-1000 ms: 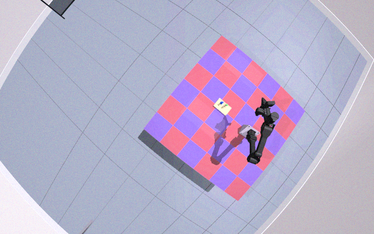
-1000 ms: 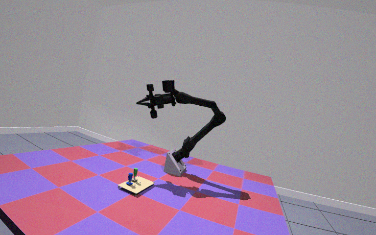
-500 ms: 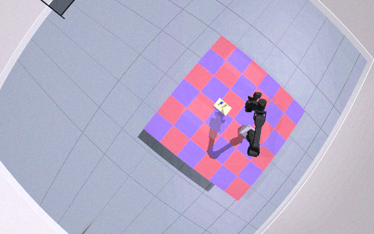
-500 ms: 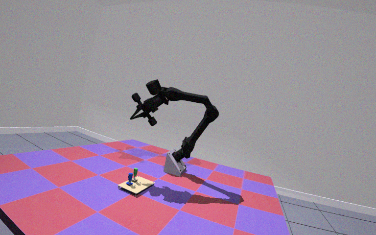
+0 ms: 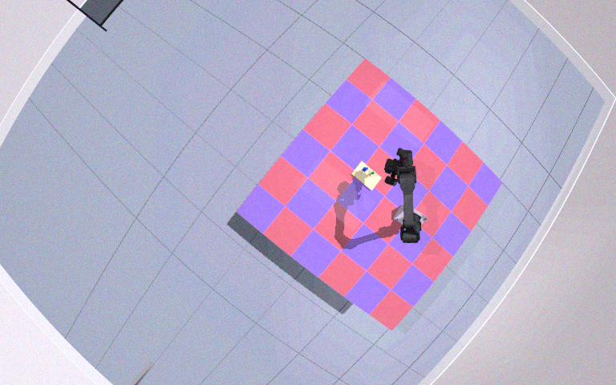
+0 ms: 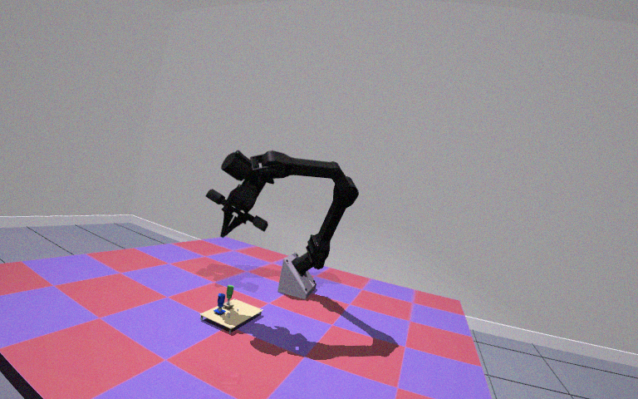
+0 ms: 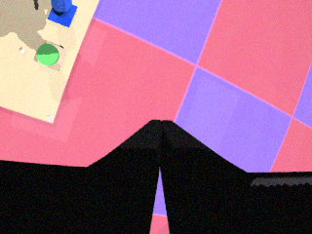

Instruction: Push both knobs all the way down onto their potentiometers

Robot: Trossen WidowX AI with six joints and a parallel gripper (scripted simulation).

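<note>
The cream circuit board (image 5: 372, 183) (image 6: 247, 311) (image 7: 24, 93) stands on short legs on the checkered table. The blue knob (image 5: 364, 168) (image 6: 221, 300) (image 7: 61, 5) stands upright over a blue base near one board edge. The green knob (image 5: 372, 172) (image 6: 229, 291) (image 7: 48, 54) stands upright beside it, over a pale base. How far each knob sits above its potentiometer is too small to tell. My gripper (image 6: 223, 235) (image 7: 160, 131) is shut and empty, fingertips together. It hangs well above the table, off to the side of the board, touching nothing.
The arm's grey base (image 5: 423, 218) (image 6: 295, 279) stands on the checkered table (image 5: 290, 181) (image 6: 131, 357). The arm's shadow falls across the table and part of the board. A dark object (image 5: 100, 10) shows at the far upper left in the top view.
</note>
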